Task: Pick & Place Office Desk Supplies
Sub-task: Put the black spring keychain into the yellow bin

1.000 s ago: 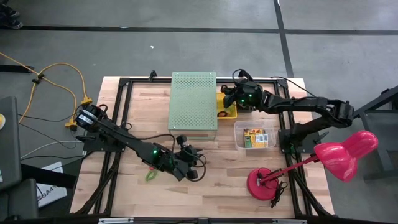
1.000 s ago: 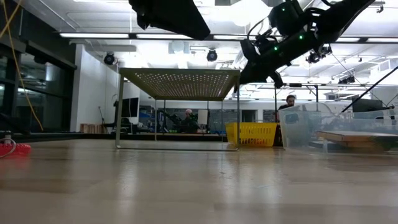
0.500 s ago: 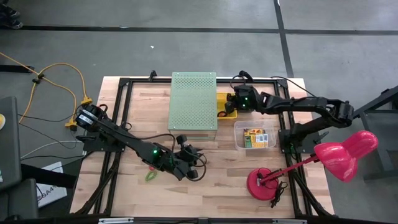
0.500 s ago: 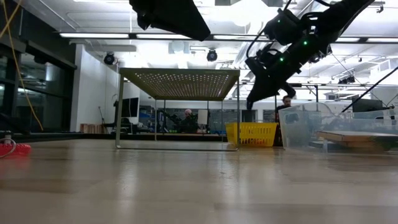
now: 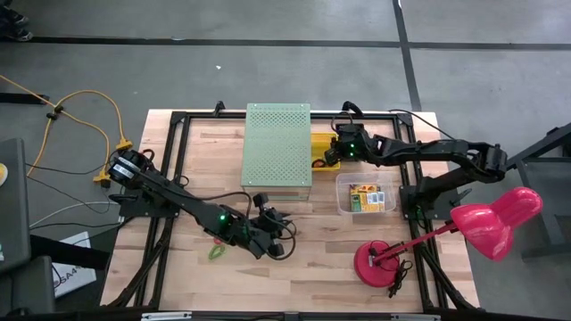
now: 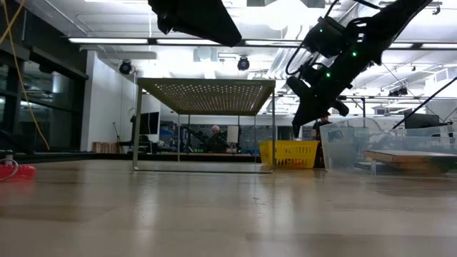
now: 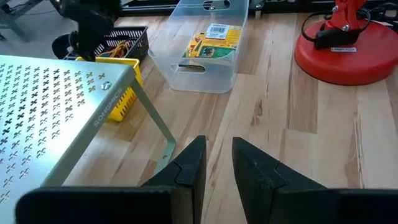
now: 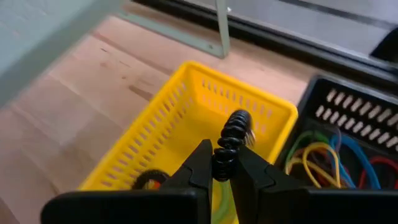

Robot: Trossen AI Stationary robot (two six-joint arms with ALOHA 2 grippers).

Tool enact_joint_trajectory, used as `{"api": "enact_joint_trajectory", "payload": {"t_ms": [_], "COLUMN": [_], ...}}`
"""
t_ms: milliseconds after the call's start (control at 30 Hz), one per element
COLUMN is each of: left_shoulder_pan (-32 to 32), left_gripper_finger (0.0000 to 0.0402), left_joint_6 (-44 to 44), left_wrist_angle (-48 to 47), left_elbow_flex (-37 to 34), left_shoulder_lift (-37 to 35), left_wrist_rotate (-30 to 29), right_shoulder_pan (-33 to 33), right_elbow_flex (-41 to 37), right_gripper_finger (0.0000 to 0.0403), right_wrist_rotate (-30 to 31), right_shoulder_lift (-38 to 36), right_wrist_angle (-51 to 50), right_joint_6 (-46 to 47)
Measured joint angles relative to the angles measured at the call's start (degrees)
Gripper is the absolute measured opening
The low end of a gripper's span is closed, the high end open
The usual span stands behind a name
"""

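My right gripper [image 5: 333, 153] hangs over the yellow basket [image 5: 319, 141] at the table's far middle, slanting down, shut on a black coiled elastic band [image 8: 231, 140]. Another black band [image 8: 148, 180] lies inside that basket. Beside it a black basket [image 8: 348, 118] holds coloured bands. A yellow-and-green crayon box [image 5: 367, 196] lies in the clear bin [image 5: 343, 207]. A green band [image 5: 216, 252] lies flat on the wood near the front. My left gripper [image 7: 217, 168] waits above the table's front middle, open, with nothing between its fingers. My right gripper pinches the black coiled band between its two fingertips at the band's near end [image 8: 222, 165]. The rest of the band [image 8: 238, 124] sticks out past the fingertips. The fingers slant down from the table's right side. The band is clear of the yellow basket below it.
The large pale-green perforated box [image 5: 277, 147] stands on thin legs just left of the yellow basket. A pink desk lamp [image 5: 382, 262] occupies the front right corner. Bare wood lies between my left gripper and the clear bin [image 7: 199, 68].
My right gripper has tipped its fingers downward and sunk toward the yellow basket, staying shut on the black band.
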Motion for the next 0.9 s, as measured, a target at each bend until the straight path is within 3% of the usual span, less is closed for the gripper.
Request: {"api": "enact_joint_trajectory", "payload": {"t_ms": [567,900], "left_shoulder_pan": [0.0,0.0], "left_gripper_finger": [0.0075,0.0075], "left_joint_6": [0.02,0.02], "left_wrist_angle": [0.0,-0.01], "left_elbow_flex": [0.0,0.0], "left_shoulder_lift": [0.0,0.0], "left_wrist_rotate": [0.01,0.01], "right_shoulder_pan": [0.0,0.0], "right_elbow_flex": [-2.9,-2.9], "right_gripper_finger": [0.0026,0.0081], "right_wrist_rotate": [-0.02,1.03], "right_shoulder_lift": [0.02,0.0], "right_wrist_angle": [2.47,2.58], "right_joint_6": [1.14,1.01]}}
